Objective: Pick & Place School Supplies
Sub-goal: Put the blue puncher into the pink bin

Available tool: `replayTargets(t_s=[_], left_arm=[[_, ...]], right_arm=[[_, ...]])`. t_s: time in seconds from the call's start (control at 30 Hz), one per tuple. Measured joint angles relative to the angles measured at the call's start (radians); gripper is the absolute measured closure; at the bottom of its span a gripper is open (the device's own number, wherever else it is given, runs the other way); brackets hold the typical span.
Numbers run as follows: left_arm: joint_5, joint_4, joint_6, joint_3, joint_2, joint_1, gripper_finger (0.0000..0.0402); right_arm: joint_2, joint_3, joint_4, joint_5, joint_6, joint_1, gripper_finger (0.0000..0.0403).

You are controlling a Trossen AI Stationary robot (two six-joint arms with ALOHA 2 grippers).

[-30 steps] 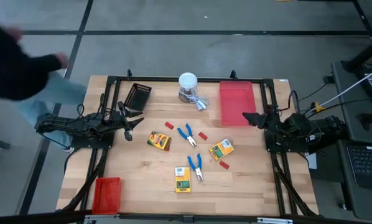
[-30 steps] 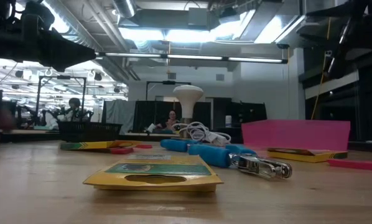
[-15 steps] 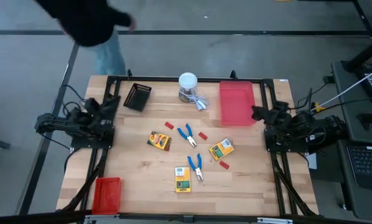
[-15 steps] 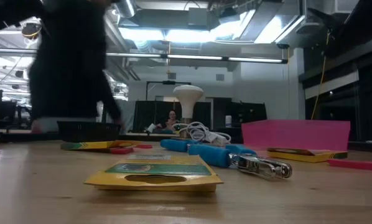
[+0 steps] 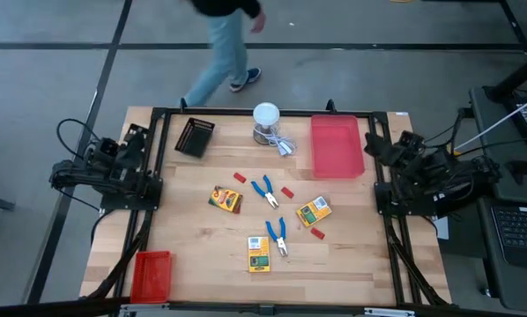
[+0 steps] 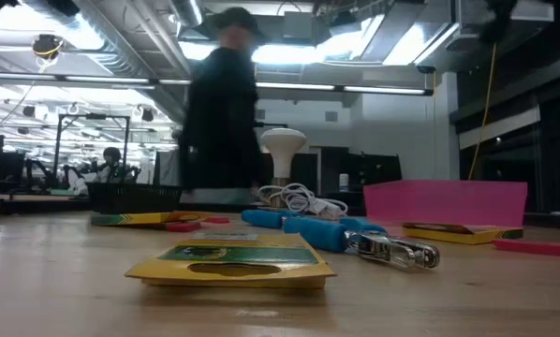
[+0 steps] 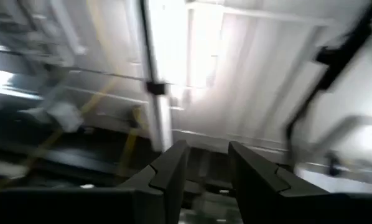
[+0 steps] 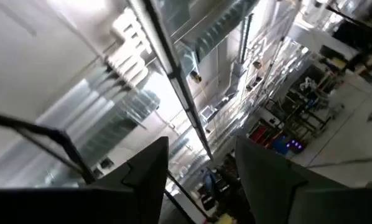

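Fingers on the left gripper (image 7: 201, 171) and right gripper (image 8: 201, 171) both sit apart with nothing between them, each arm folded back at its own table edge where a second ago they reached inward. Print on the three crayon boxes (image 5: 226, 199) (image 5: 314, 211) (image 5: 259, 254) is too small to read; they lie mid-table with two blue pliers (image 5: 264, 190) (image 5: 277, 235) and red blocks (image 5: 287, 192). A person (image 6: 219, 112) now walks past the far side.
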Motion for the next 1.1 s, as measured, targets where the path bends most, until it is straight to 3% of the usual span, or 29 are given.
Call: replayTargets(t_s=[0.1, 0.23, 0.4, 0.53, 0.67, 0.73, 0.83, 1.0, 1.1], left_arm=[[-0.057, -0.033, -0.005, 0.031, 0.007, 0.0, 0.0286], [-0.062, -0.068, -0.17, 0.103, 0.058, 0.0, 0.0286], [-0.092, -0.217, -0.169, 0.236, 0.139, 0.0, 0.0282], [-0.199, -0.554, -0.134, 0.409, 0.223, 0.0, 0.0282], [-0.278, -1.112, -0.208, 0.62, 0.372, 0.0, 0.0288], [-0.288, -1.362, -0.232, 0.709, 0.462, 0.0, 0.0289], [-0.282, -1.571, -0.171, 0.805, 0.589, 0.0, 0.0289], [-0.286, -1.606, 0.013, 0.861, 0.739, 0.0, 0.029], [-0.395, -1.665, 0.117, 0.878, 0.804, 0.002, 0.029]], right_arm=[[0.114, 0.11, -0.001, -0.002, -0.102, 0.0, 0.0215], [0.251, 0.266, -0.028, -0.011, -0.207, 0.0, 0.0215], [0.382, 0.471, -0.232, -0.037, -0.228, 0.0, 0.0215], [0.458, 0.639, -0.439, -0.024, -0.227, 0.0, 0.0215], [0.55, 0.814, -0.738, 0.066, -0.215, 0.004, 0.0215], [0.596, 0.897, -0.902, 0.106, -0.167, 0.009, 0.0215], [0.66, 1.0, -1.117, 0.129, -0.061, 0.015, 0.0215], [0.767, 1.067, -1.393, 0.118, 0.185, 0.024, 0.0215], [0.84, 1.067, -1.533, 0.043, 0.38, 0.024, 0.0215]])
